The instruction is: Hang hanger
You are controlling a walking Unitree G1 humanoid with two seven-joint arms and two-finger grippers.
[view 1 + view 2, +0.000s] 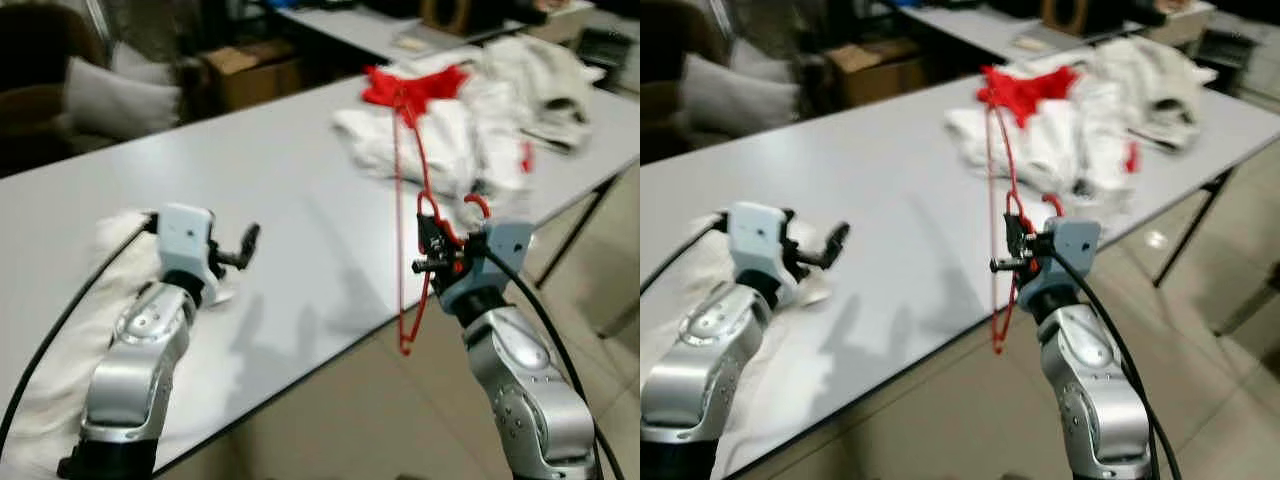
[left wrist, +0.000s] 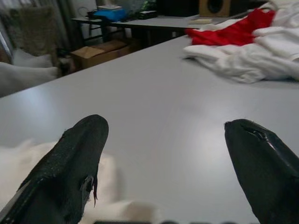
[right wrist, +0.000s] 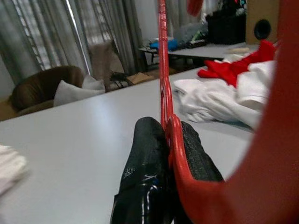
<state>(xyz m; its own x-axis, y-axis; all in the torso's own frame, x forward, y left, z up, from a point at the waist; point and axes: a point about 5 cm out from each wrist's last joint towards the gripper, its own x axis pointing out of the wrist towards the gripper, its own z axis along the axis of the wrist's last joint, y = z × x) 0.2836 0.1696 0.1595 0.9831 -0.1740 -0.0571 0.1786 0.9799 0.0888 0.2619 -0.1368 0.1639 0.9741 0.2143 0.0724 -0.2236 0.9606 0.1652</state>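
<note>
A white cloth (image 1: 70, 330) lies on the grey table (image 1: 300, 230) beneath and just behind the left arm, at the table's near-left part. The left gripper (image 1: 238, 252) is raised above the table surface beside that cloth; its two black fingers (image 2: 74, 172) stand well apart with nothing between them, and bare tabletop shows through the gap. Ahead of this gripper, at the room's far side, a cardboard box (image 1: 250, 70) and a pale cushion (image 1: 105, 100) are visible, the cushion resting on a dark sofa. To the right, off the table's near edge, the right gripper (image 1: 430, 258) is clamped on the red hanger (image 1: 410, 200); the wrist view shows the thin red bar pinched tight between both fingers (image 3: 145, 182). The hanger stands roughly upright, its long wire rising above the gripper and its lower end hanging below the gripper past the table edge. The hook curves just beside the gripper. Beyond the right gripper, on the far-right part of the table, sits a heap of white garments (image 1: 480, 130) with a red garment (image 1: 415, 85) lying on top. A second table (image 1: 370, 25) stands farther back.
</note>
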